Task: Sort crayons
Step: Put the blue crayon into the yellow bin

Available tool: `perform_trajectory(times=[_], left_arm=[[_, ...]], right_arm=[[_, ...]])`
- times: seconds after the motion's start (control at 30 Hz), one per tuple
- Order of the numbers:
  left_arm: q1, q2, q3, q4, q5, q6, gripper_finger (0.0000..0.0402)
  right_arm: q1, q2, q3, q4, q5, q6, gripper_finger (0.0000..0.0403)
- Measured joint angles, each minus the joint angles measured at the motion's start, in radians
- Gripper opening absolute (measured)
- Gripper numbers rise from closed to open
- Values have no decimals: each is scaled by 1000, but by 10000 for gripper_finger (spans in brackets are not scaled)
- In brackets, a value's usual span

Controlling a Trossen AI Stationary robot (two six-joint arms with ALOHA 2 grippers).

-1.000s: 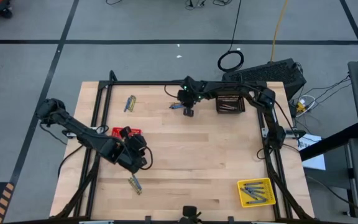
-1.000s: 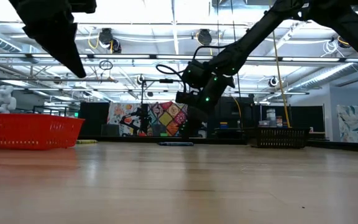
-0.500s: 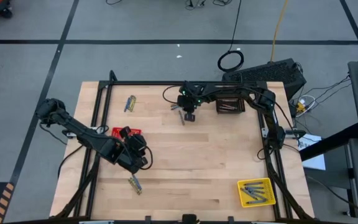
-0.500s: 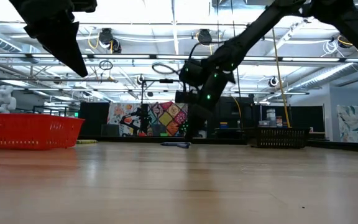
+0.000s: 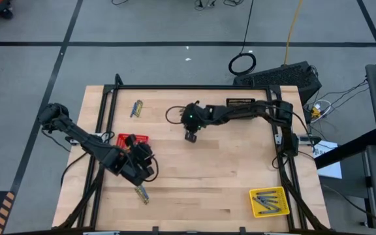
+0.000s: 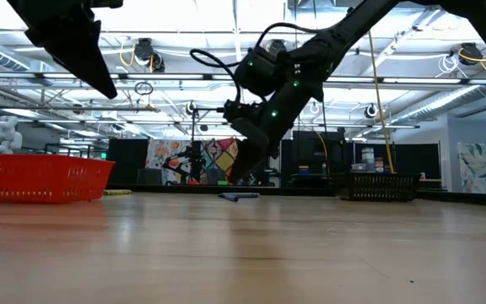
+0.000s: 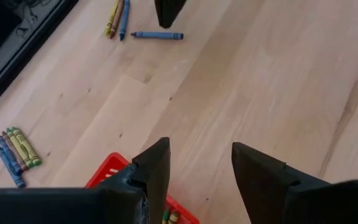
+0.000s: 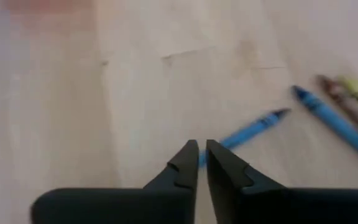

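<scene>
Overhead, the right gripper hangs over the upper middle of the wooden table, its arm reaching in from the frame's right side; in its own wrist camera the two dark fingers stand almost together with only a thin slit between them and nothing held. Just past those fingertips a loose blue crayon lies flat on the wood, its long axis running diagonally from lower left to upper right of that picture, tip toward the upper right. Near it, well toward the right edge, three more crayons lie side by side, blue, brown and yellow-green, slanting from upper left to lower right. The left gripper waits at the lower left of the overhead frame, just below the red mesh basket; its wrist camera shows the fingers spread apart and empty, above the basket's rim. From that wrist camera the same blue crayon lies nearly horizontal at the top of the picture, beside a small bunch pointing up and down, while another bunch of crayons sits at the left edge, lying on a diagonal. Overhead, a crayon cluster rests at upper left, another pair at lower left, and a yellow basket holding grey-brown sticks sits at lower right. The black basket stands at the table's upper edge.
</scene>
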Motion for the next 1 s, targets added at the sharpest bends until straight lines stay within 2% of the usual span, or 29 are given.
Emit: perform_trajectory(times=[0.1, 0.23, 0.33, 0.43, 0.6, 0.77, 1.0], left_arm=[[-7, 0, 0, 0, -2, -26, 176], [-20, 0, 0, 2, -44, -47, 176], [-30, 0, 0, 3, -81, -47, 176], [-32, 0, 0, 2, -90, -47, 176], [-41, 1, 0, 23, -87, -55, 176], [-56, 1, 0, 29, -86, -73, 176], [-72, 1, 0, 29, -87, -98, 176]], right_arm=[[11, 0, -1, 49, 84, 51, 54], [12, 14, 1, 109, 198, 165, 123], [25, 43, -1, 144, 258, 186, 169], [47, 61, 0, 219, 287, 204, 193], [67, 105, 0, 217, 290, 243, 190], [89, 118, -1, 196, 388, 226, 162], [88, 118, 2, 107, 282, 204, 101]])
